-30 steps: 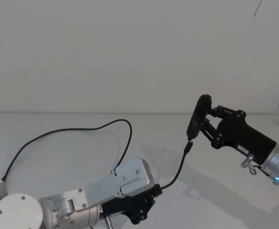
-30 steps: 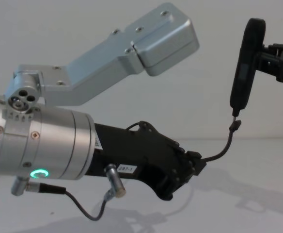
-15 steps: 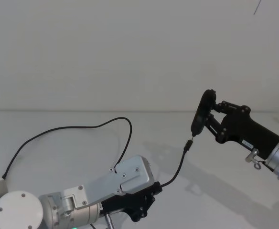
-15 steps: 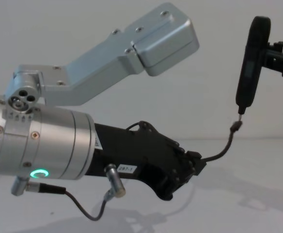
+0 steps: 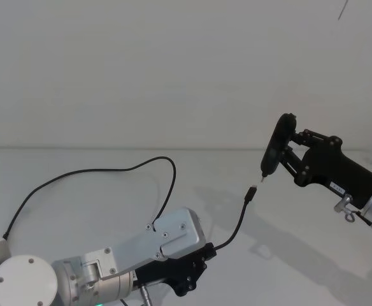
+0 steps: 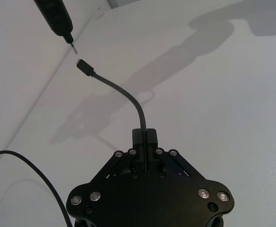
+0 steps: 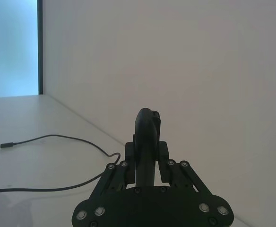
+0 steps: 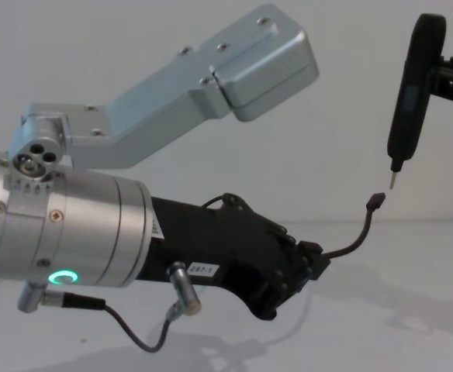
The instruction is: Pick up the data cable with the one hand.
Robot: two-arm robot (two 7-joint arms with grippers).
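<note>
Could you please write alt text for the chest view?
The left hand grips the data cable, whose plug rises free just below the metal tip of a pen-shaped tool held by the right hand.

A white table meets a plain white wall behind it. A slim black pen-shaped tool, thin metal tip downward, hangs above the table surface.
</note>
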